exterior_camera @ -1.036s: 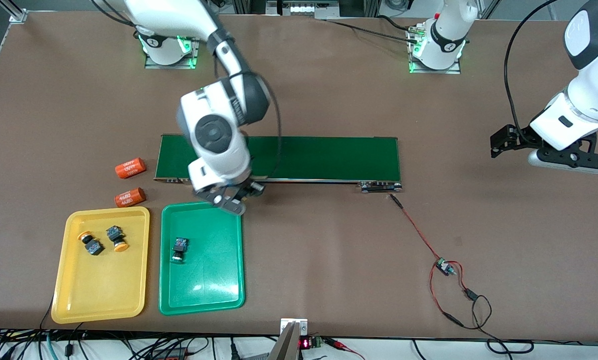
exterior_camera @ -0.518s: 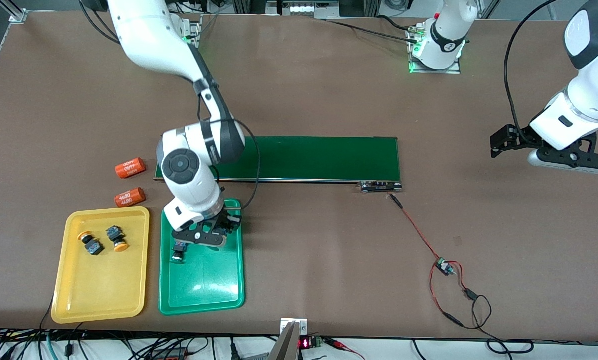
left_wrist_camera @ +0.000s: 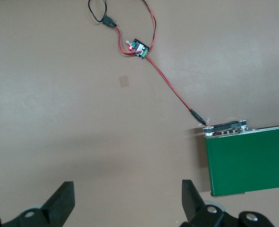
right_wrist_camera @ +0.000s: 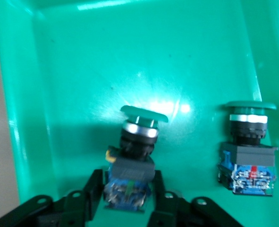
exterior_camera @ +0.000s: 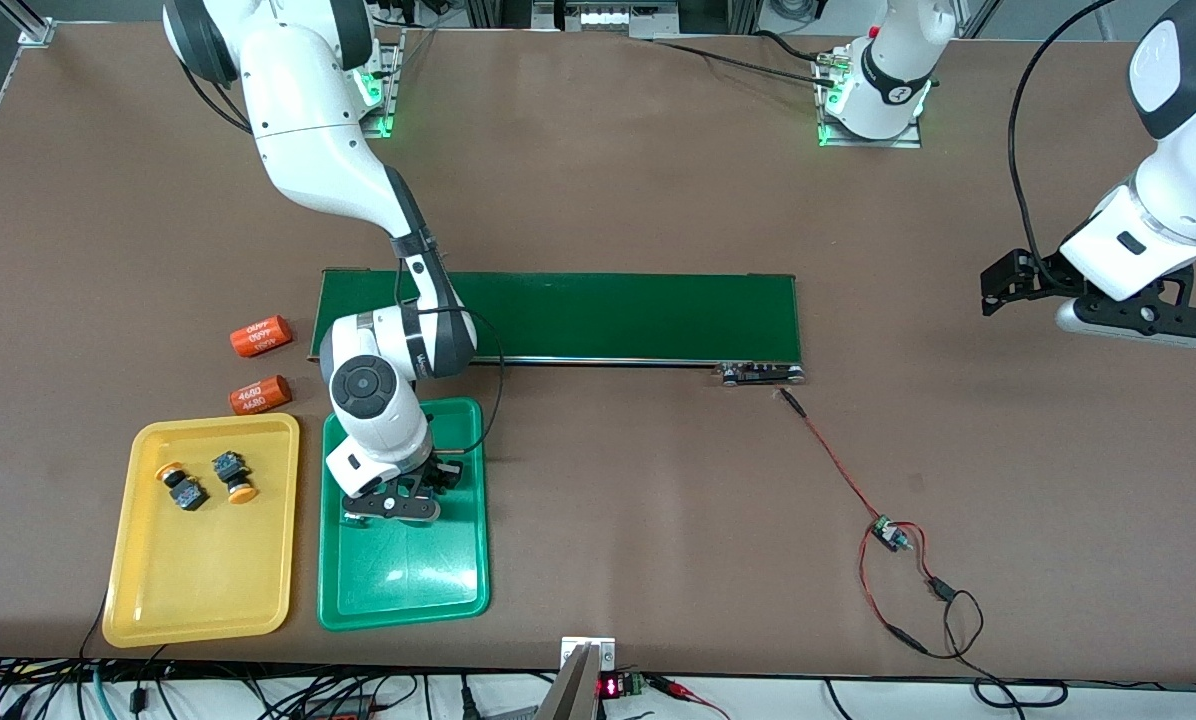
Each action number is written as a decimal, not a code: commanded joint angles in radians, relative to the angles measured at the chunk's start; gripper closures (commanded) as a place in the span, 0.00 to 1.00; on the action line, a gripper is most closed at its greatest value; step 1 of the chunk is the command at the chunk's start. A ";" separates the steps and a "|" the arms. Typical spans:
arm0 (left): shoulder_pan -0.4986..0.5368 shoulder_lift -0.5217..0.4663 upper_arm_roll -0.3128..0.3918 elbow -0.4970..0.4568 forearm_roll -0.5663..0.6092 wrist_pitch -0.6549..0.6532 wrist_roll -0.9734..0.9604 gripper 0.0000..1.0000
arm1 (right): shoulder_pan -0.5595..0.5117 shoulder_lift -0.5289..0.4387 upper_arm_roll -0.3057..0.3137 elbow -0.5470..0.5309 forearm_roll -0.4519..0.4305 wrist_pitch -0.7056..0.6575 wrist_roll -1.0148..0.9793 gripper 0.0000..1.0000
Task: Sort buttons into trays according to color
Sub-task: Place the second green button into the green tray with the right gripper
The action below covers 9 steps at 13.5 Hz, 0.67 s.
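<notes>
While the right gripper [right_wrist_camera: 127,201] sits low in the green tray [exterior_camera: 458,580], fingers loosely flanking one green button [right_wrist_camera: 132,161], a second green button [right_wrist_camera: 248,151] lies just beside it. Two yellow buttons [exterior_camera: 203,480] sit in the yellow tray [exterior_camera: 198,600] next door. Left gripper [left_wrist_camera: 125,203] waits, spread open.

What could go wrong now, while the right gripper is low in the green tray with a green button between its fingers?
The right gripper brackets one green button over the green tray. The button is tilted, so it may roll or tip on release. The second green button lies close beside it and might be knocked as the gripper lifts away.
</notes>
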 commanded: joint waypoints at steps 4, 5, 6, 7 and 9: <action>-0.002 -0.005 -0.002 0.013 0.020 -0.019 -0.004 0.00 | -0.008 -0.167 0.004 0.026 0.046 -0.254 -0.021 0.00; -0.002 -0.005 -0.001 0.013 0.020 -0.019 -0.004 0.00 | -0.012 -0.210 -0.001 0.026 0.040 -0.320 -0.024 0.00; -0.002 -0.005 -0.001 0.012 0.020 -0.019 -0.004 0.00 | -0.023 -0.255 -0.011 0.027 0.040 -0.389 -0.026 0.00; -0.002 -0.005 -0.002 0.013 0.020 -0.019 -0.004 0.00 | -0.028 -0.290 -0.022 0.027 0.038 -0.438 -0.027 0.00; -0.002 -0.005 -0.002 0.012 0.020 -0.019 -0.004 0.00 | -0.035 -0.355 -0.068 0.027 0.037 -0.535 -0.087 0.00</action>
